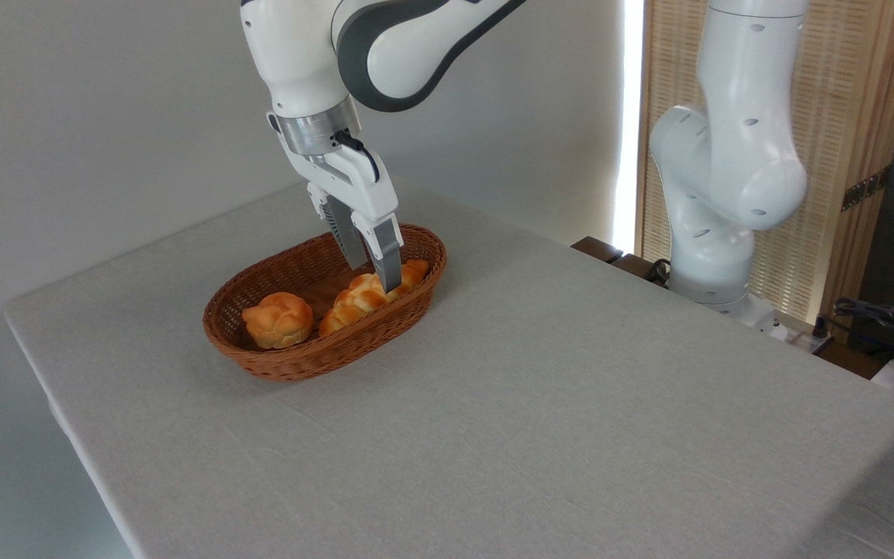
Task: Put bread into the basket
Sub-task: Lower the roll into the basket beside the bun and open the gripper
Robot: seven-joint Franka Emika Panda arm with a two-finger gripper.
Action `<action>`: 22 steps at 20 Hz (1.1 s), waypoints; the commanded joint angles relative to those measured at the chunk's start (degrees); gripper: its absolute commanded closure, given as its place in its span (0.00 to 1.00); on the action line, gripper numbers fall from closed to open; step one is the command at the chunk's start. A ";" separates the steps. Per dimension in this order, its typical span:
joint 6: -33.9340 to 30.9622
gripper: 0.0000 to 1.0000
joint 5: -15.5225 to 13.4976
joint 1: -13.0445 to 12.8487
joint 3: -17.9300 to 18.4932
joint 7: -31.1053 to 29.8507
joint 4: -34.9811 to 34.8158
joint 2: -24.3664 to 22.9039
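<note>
Now we are judging the placing step to be nearly done: the long golden braided bread loaf [365, 296] is lying inside the oval brown wicker basket [276, 361], right of a small round knotted bun [278, 319]. Our two-finger gripper [373, 276] is straddling the loaf's middle, one finger on its far side and one on its near side, and they are open, not gripping. Next we are needing a straight lift clear.

Surface: table [540, 404] under a pale grey cloth.
On it: 1 oval wicker basket [299, 361], left of centre.
</note>
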 commanded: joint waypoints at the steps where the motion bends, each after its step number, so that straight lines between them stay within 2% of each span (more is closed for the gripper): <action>1: -0.38 0.00 -0.80 -0.05 2.68 0.43 2.67 -1.53; 5: -4.94 0.00 -0.89 -0.05 8.75 2.79 9.80 -1.35; 8: -13.97 0.00 -0.98 0.04 14.98 13.48 17.00 -0.83; 10: -16.71 0.00 -0.89 0.04 17.62 17.89 19.90 -0.30; 12: -16.91 0.00 -0.89 0.13 19.74 18.88 21.67 -0.21; 13: -16.91 0.00 -0.89 1.00 20.53 18.88 22.37 -0.21; 14: -16.82 0.00 -0.89 1.88 20.45 18.88 22.73 -0.21; 15: -16.82 0.00 -0.89 4.15 20.01 18.88 23.43 -0.04; 19: -16.91 0.00 -0.19 7.33 17.38 18.45 27.03 2.85; 20: -16.99 0.00 -0.10 9.16 15.46 18.45 28.17 3.74; 22: -16.99 0.00 -0.10 15.04 10.19 18.53 28.80 4.36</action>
